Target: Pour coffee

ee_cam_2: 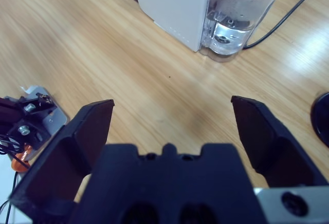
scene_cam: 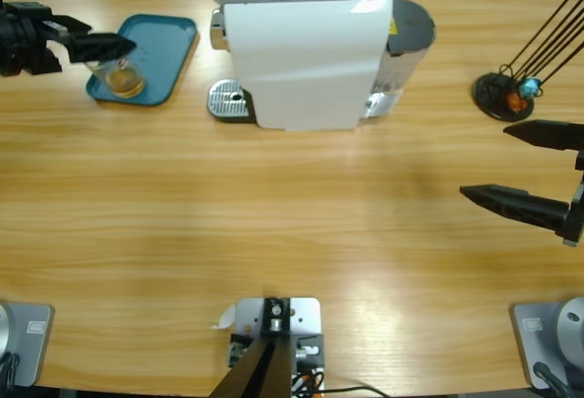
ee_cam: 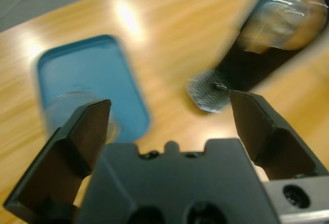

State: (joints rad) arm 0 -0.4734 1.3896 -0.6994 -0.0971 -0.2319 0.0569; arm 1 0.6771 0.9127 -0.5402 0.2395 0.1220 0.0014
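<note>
Hovering released, left hand point(scene_cam: 114, 48) over glass point(scene_cam: 122, 77) of coffee point(scene_cam: 126, 84) sitting on blue tray point(scene_cam: 173, 47); waiting spread wide, right hand point(scene_cam: 500, 162) above bare surface point(scene_cam: 274, 225), coffee machine point(scene_cam: 306, 51) between.

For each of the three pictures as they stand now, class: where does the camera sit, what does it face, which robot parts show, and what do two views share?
High view: above the table, looking down; coffee machine, glass on blue tray; both grippers.
Left wrist view: along the open left gripper at tray, glass and drip grille.
Right wrist view: along the open right gripper at machine and water tank.
Shared: tray and glass, high and left wrist.
</note>
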